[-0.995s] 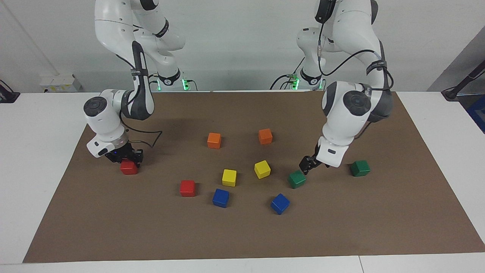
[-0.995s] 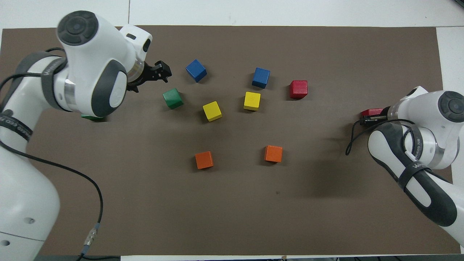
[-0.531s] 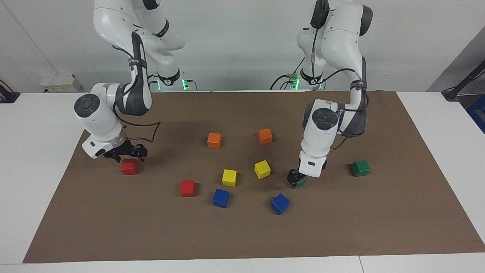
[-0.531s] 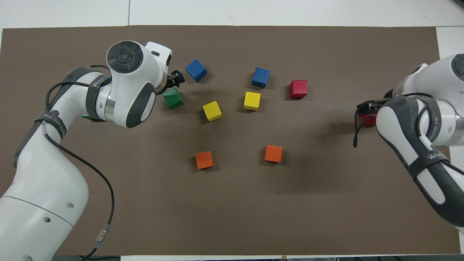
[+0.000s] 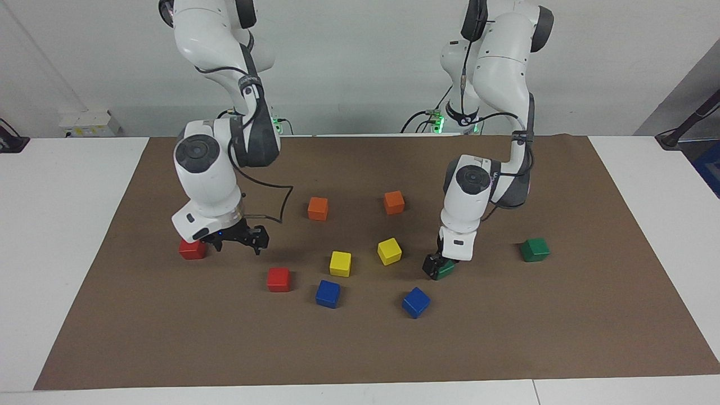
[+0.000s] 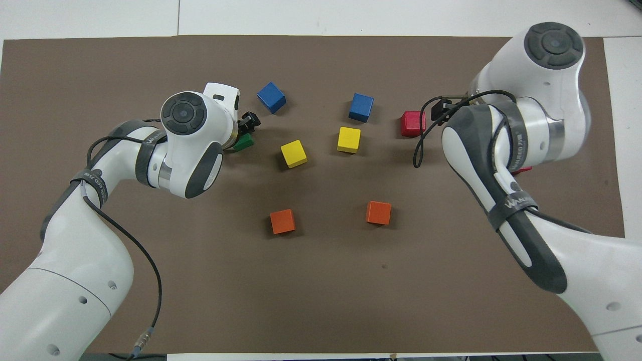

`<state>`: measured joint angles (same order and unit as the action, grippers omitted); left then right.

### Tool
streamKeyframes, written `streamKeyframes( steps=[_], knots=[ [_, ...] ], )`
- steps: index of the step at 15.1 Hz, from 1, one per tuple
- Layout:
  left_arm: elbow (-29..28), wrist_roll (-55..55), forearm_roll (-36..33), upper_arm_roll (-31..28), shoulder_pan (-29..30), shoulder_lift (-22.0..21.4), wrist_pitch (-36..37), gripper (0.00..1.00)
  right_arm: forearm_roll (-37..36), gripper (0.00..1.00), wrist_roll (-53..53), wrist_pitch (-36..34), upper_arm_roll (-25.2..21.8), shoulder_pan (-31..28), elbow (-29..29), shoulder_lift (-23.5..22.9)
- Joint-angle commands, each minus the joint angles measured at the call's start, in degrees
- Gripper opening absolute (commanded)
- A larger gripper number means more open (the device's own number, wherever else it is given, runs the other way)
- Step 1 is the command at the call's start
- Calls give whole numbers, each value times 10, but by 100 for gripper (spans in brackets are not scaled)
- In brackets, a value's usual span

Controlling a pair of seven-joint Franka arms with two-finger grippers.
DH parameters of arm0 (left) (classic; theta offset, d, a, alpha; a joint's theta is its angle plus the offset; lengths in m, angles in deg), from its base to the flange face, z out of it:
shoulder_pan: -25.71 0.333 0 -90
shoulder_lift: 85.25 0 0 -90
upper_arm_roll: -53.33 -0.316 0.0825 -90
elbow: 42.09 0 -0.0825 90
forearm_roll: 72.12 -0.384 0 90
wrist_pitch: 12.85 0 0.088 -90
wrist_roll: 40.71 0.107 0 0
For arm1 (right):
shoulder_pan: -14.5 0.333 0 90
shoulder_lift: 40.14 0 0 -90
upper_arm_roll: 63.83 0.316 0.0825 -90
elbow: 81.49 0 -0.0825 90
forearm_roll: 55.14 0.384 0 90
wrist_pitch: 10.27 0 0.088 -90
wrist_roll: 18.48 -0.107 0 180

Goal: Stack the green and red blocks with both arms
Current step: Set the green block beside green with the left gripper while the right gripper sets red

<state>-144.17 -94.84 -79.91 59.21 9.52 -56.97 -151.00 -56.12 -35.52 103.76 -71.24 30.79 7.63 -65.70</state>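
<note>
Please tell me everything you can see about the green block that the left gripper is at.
The green block is a small, dark green, glossy cube, sitting flat on the brown mat, turned a little askew to the mat's edges. It lies between a yellow block and the second green block, with a blue block beside it, farther from the robots. The left gripper is down at it and covers much of it, its jaws on either side; whether they grip cannot be told.
</note>
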Motion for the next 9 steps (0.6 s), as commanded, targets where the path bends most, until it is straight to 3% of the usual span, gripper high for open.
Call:
streamKeyframes(
  steps=[1, 3, 5, 9],
  knots=[
    [-13, -17, -19, -3, -5, -26, 34, 0, 19, 100, -20, 1, 0, 13, -88, -75],
    [28, -13, -19, -3, -22, -24, 94, 0, 19, 100, -22, 5, 0, 16, -109, -95],
    [106, 9, -23, -3, -16, -17, 194, 0, 20, 100, -26, 29, 0, 26, -109, -105],
    [107, 324, -14, -3, 89, -82, 301, 0, 22, 100, -32, 98, 3, 30, -79, -110]
  ],
)
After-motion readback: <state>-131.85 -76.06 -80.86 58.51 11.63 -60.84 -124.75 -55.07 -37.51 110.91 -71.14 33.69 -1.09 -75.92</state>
